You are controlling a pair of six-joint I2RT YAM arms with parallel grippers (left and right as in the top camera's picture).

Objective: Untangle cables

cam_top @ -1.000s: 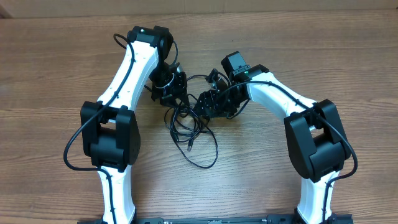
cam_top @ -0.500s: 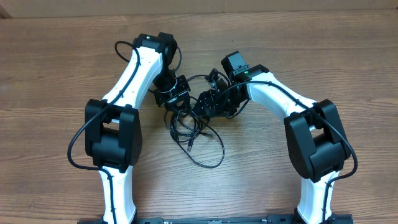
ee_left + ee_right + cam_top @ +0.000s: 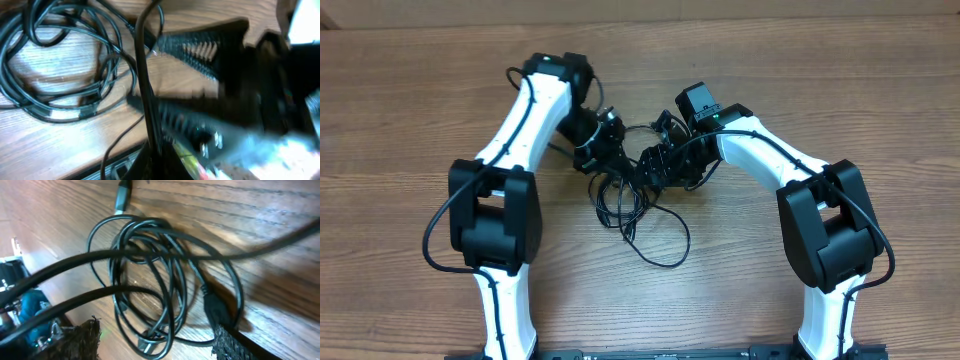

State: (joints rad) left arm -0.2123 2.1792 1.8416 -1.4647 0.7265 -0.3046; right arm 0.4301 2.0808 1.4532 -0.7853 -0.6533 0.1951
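Shifted rightward into the cables (image 3: 638,215), left tool (image 3: 610,155) is pinched together (view blurry); right tool (image 3: 652,168) gapes apart.

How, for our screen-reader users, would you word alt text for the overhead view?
Two white-and-black robot arms reach inward over a wooden table, the left gripper and right gripper meeting at a tangle of thin black cables, one loop trailing toward the arms' bases.

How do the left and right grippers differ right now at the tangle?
The left gripper has its jaws shut; the right gripper has its jaws wide open. Whether the left gripper pinches a strand is lost in blur; the right gripper grips nothing. Both sit at the cables, close together.
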